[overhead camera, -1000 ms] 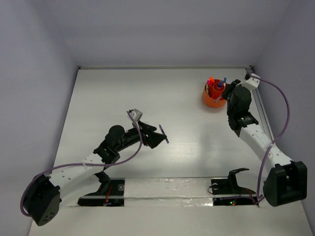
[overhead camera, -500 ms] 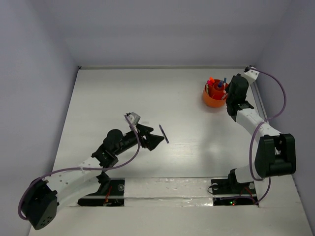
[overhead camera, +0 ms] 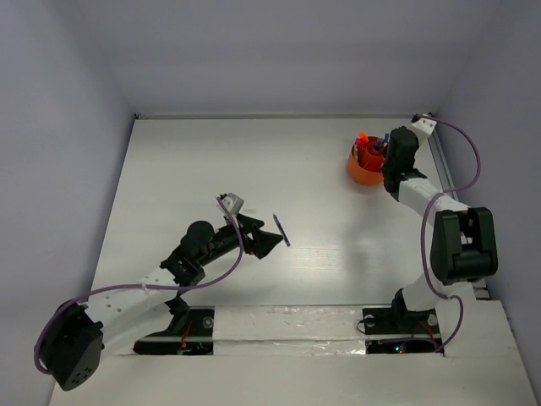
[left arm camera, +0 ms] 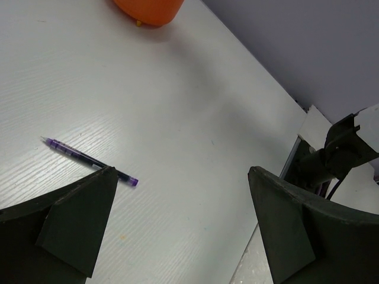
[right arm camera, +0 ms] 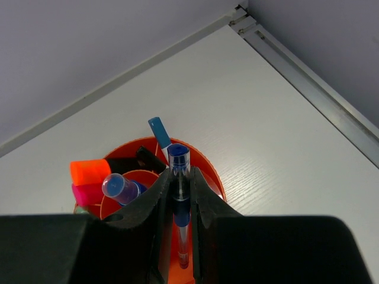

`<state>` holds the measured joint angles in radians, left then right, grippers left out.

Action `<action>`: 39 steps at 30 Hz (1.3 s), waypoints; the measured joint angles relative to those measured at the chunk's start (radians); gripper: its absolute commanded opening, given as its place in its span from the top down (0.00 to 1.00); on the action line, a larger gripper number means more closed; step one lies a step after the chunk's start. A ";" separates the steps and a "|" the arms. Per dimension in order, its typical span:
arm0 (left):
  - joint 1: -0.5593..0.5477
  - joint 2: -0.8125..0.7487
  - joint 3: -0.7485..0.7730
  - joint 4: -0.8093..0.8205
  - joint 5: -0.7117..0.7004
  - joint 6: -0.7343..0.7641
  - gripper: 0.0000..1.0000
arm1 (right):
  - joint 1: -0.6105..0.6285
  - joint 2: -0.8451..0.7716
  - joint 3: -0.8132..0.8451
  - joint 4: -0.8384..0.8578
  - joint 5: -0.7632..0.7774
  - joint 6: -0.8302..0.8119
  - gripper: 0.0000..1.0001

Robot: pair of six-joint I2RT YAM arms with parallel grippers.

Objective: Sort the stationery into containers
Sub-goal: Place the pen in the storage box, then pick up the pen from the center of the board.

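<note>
A robotics lab cell: left arm (overhead camera: 127, 292) and right arm (overhead camera: 414, 189) bolted to a white table (overhead camera: 211, 161), plain lavender walls (overhead camera: 279, 51) rising beyond their jaws.

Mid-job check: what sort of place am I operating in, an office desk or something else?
Most likely a lab test cell, not an office: a white table boxed in by plain pale walls, the left arm and right arm bolted at its near edge, and an orange cup of pens.
</note>
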<state>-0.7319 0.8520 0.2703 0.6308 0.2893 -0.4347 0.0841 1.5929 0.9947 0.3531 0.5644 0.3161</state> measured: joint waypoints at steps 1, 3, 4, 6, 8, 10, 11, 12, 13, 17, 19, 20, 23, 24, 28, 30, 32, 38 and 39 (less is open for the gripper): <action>0.000 0.003 0.000 0.000 0.000 0.000 0.10 | 0.000 0.005 0.000 -0.001 -0.003 0.002 0.88; 0.000 0.007 0.000 0.001 0.000 0.000 0.10 | 0.000 0.009 0.000 -0.002 -0.011 0.008 0.81; 0.000 0.010 0.000 0.002 0.000 0.000 0.10 | 0.000 0.009 0.000 -0.002 -0.014 0.013 0.78; 0.000 0.018 0.000 0.008 0.000 0.000 0.10 | 0.000 0.009 0.000 -0.002 -0.025 0.021 0.71; 0.000 0.026 0.000 0.010 0.000 0.000 0.10 | 0.000 0.009 0.000 -0.006 -0.037 0.027 0.65; 0.000 0.036 0.000 0.014 0.000 0.000 0.10 | 0.000 0.009 0.000 -0.008 -0.052 0.035 0.57; 0.000 0.039 0.000 0.014 0.000 0.000 0.10 | 0.000 0.008 0.000 -0.010 -0.060 0.037 0.53; 0.000 0.041 0.000 0.016 0.000 0.000 0.10 | 0.000 0.005 0.000 -0.014 -0.070 0.040 0.46; 0.000 0.042 0.000 0.016 -0.001 0.000 0.10 | 0.000 0.001 0.000 -0.019 -0.077 0.045 0.41; 0.000 0.043 0.000 0.016 -0.002 0.000 0.10 | 0.000 -0.034 0.000 -0.048 -0.105 0.047 0.37; 0.000 0.043 0.000 0.016 -0.002 0.000 0.10 | 0.000 -0.065 0.000 -0.074 -0.120 0.047 0.36; 0.000 0.043 0.000 0.016 -0.002 0.000 0.10 | 0.000 -0.085 0.000 -0.085 -0.130 0.047 0.36; 0.000 0.042 0.000 0.015 -0.008 0.001 0.11 | 0.003 -0.167 -0.006 -0.122 -0.184 0.056 0.44; 0.000 0.042 0.000 0.014 -0.011 0.001 0.11 | 0.010 -0.203 -0.012 -0.134 -0.211 0.063 0.46; 0.000 0.040 0.000 0.016 -0.023 0.000 0.12 | 0.093 -0.344 -0.047 -0.183 -0.328 0.089 0.52; 0.000 0.037 0.000 0.015 -0.034 -0.008 0.12 | 0.183 -0.370 -0.063 -0.206 -0.393 0.094 0.52; 0.000 0.025 0.000 0.015 -0.049 -0.019 0.12 | 0.271 -0.353 -0.071 -0.247 -0.475 0.096 0.52; 0.000 -0.089 0.000 -0.045 -0.135 -0.045 0.12 | 0.452 -0.187 -0.075 -0.411 -0.668 0.075 0.47; 0.000 -0.117 0.000 -0.061 -0.154 -0.048 0.12 | 0.471 -0.164 -0.074 -0.432 -0.681 0.069 0.46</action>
<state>-0.7319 0.7349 0.2699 0.5694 0.1356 -0.4831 0.5549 1.4284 0.9211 -0.0792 -0.1165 0.3855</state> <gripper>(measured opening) 0.886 0.517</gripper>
